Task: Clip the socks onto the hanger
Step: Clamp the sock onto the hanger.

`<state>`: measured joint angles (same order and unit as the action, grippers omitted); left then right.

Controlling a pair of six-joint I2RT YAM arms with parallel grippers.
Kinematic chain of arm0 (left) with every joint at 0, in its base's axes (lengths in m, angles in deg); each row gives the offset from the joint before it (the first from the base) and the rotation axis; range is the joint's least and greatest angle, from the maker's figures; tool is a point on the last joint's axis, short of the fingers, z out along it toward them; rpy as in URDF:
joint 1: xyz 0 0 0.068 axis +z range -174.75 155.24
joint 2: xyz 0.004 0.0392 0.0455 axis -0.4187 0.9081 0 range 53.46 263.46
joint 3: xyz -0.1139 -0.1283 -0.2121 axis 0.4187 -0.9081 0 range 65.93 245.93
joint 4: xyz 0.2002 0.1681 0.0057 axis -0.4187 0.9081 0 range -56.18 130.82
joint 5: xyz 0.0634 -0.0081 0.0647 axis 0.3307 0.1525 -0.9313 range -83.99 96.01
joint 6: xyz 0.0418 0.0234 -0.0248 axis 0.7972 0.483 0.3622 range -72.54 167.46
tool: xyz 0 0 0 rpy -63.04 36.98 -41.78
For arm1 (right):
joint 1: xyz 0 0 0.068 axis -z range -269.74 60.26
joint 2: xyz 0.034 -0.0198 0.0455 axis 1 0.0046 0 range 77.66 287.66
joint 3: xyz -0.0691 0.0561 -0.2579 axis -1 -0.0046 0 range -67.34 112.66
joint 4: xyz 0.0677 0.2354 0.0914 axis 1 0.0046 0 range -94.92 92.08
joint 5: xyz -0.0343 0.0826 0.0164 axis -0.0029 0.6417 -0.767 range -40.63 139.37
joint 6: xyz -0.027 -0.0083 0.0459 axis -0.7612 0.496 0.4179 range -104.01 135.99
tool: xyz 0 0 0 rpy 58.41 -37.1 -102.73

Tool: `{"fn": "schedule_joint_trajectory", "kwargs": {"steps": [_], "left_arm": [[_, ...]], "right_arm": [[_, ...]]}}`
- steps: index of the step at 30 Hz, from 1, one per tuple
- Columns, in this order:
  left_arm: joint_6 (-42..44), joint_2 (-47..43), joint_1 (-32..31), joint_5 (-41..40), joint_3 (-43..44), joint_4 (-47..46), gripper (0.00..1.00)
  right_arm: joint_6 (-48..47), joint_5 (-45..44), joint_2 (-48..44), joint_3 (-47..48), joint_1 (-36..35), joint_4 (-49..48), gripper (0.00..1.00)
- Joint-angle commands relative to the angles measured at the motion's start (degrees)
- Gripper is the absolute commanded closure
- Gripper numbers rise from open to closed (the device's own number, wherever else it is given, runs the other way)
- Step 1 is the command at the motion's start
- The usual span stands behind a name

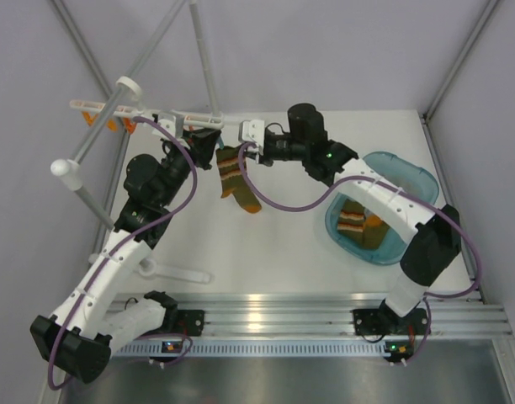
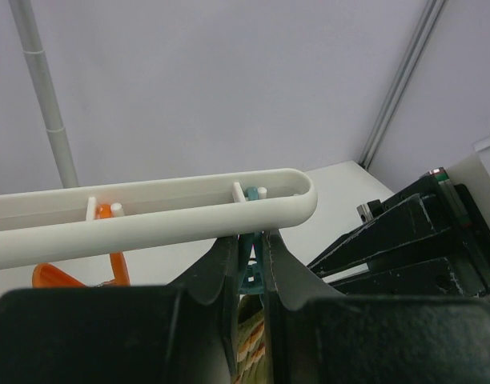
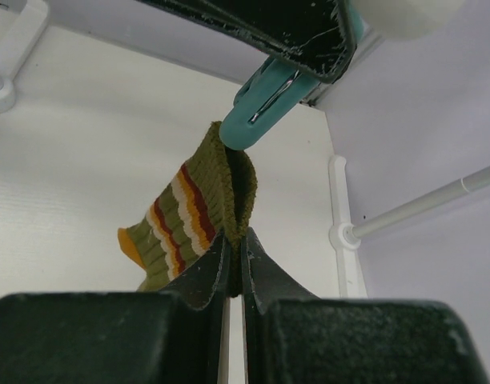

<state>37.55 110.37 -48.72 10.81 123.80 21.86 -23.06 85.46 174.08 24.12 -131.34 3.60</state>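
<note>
While the left gripper [image 2: 251,250] pinched nearly shut on a teal clip [image 2: 246,264] under the rounded end of the hanger [image 2: 189,210], the right gripper [image 3: 235,254] stood closed on the striped sock [image 3: 189,212] hanging at that clip's tip, a second sock [image 1: 352,220] lying in the teal basin [image 1: 419,178].

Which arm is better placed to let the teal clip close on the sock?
Likely left: the left gripper squeezes the teal clip under the hanger; the right gripper pinches the sock cuff at the clip's tip.
</note>
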Motion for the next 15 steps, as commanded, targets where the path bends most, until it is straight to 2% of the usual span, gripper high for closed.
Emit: {"fn": "schedule_joint_trajectory", "kwargs": {"steps": [1, 15], "left_arm": [[0.4, 0.0, -0.2, 3.7, 0.6, -1.2, 1.00], [2.0, -0.1, -0.2, 2.8, 0.1, -0.6, 1.00]], "right_arm": [[-0.8, 0.8, -0.1, 3.5, -1.3, -3.3, 1.00], [-0.8, 0.8, -0.8, 4.8, -1.5, -4.0, 1.00]]}}
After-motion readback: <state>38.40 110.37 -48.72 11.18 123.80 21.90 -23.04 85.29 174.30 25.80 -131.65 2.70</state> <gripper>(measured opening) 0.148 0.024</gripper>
